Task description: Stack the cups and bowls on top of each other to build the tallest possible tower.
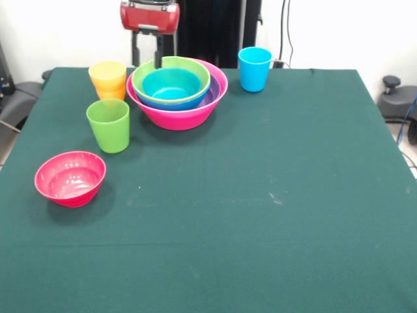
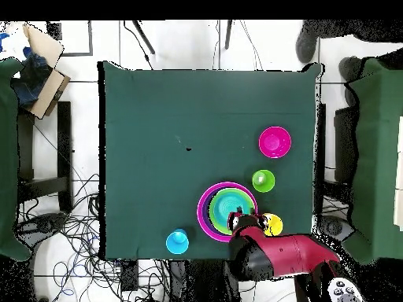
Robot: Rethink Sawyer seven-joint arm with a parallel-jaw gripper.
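Note:
The large pink bowl [image 1: 177, 116] [image 2: 206, 223] stands at the table's far side with a purple bowl [image 1: 212, 93], a blue bowl [image 1: 171, 103], a light green bowl [image 1: 184, 65] and a light blue bowl [image 1: 171, 85] [image 2: 229, 206] nested in it. My gripper [image 1: 146, 62] [image 2: 240, 226] hangs open just above this pile, one finger close to the light green rim and nothing held. A yellow cup [image 1: 107, 72] [image 2: 272, 226] sits inside an orange cup [image 1: 113, 93]. Standing alone are a green cup [image 1: 109, 125] [image 2: 264, 181], a blue cup [image 1: 254, 69] [image 2: 178, 241] and a red-pink bowl [image 1: 70, 178] [image 2: 275, 142].
A dark green cloth [image 1: 260, 208] covers the table. Black stands and cables lie beyond the far edge [image 1: 208, 68]. Other green tables [image 2: 378, 149] flank it in the overhead view.

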